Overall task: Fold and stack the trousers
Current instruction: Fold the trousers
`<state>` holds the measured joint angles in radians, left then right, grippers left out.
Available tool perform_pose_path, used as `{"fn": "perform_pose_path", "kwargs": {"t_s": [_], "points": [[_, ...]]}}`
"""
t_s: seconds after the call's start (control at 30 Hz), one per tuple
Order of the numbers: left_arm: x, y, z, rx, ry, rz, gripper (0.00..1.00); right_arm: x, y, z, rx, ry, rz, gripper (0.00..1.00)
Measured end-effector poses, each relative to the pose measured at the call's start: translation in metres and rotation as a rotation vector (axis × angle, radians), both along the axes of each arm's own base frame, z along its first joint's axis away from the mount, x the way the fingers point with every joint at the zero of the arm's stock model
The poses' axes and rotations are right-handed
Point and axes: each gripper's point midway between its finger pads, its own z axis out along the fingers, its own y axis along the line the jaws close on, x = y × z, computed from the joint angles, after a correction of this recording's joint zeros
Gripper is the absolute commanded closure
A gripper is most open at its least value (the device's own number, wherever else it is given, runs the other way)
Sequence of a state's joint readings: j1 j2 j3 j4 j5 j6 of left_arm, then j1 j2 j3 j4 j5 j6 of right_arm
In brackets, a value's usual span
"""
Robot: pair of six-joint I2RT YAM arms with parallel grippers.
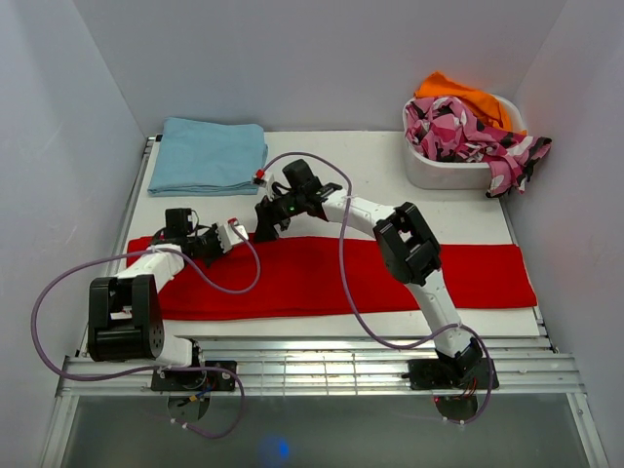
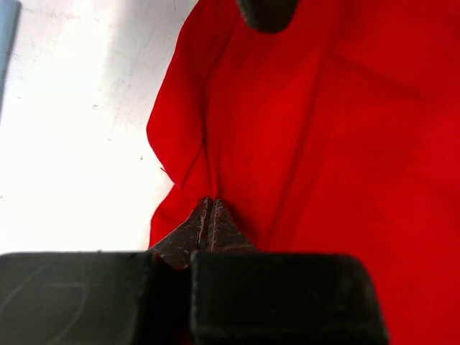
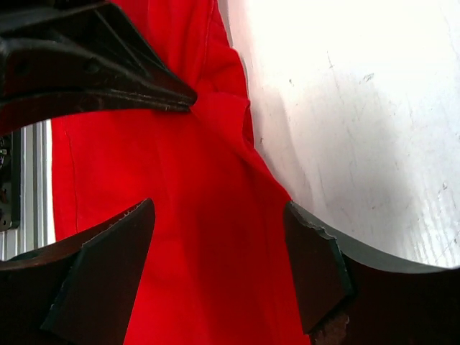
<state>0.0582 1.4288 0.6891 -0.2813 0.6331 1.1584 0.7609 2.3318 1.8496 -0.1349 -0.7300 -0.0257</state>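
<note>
Metal rail (image 1: 322, 366), white tabletop (image 1: 390, 161) under red trousers (image 1: 331, 278), pale walls (image 1: 322, 58)

The top view is bright and even, with soft light from above; the shadows on the trousers (image 1: 292, 283) are weak. The white table (image 1: 390, 166) looks a little washed out. In the left wrist view the table glares almost pure white, and the left gripper (image 2: 210, 215), near the lens, is dark and blurred. In the right wrist view the right gripper (image 3: 219, 215) is also out of focus, and the red is very saturated.
</note>
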Motion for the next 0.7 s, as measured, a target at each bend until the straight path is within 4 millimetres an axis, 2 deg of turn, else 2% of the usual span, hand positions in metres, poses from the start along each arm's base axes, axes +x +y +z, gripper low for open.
{"fn": "perform_pose_path", "kwargs": {"t_s": [0.2, 0.47, 0.6, 0.7], "points": [[0.004, 0.0, 0.002, 0.034, -0.072, -0.029, 1.0, 0.004, 0.014, -0.012, 0.035, 0.006, 0.002, 0.21], [0.001, 0.0, 0.014, 0.064, -0.173, -0.062, 1.0, -0.006, 0.039, -0.033, 0.046, 0.008, 0.029, 0.26], [-0.004, -0.001, 0.014, 0.083, -0.202, -0.087, 1.0, -0.007, 0.049, -0.031, 0.07, 0.004, 0.032, 0.3], [-0.006, -0.001, 0.014, 0.095, -0.213, -0.101, 1.0, -0.006, 0.054, -0.029, 0.09, 0.009, 0.036, 0.23]]}}
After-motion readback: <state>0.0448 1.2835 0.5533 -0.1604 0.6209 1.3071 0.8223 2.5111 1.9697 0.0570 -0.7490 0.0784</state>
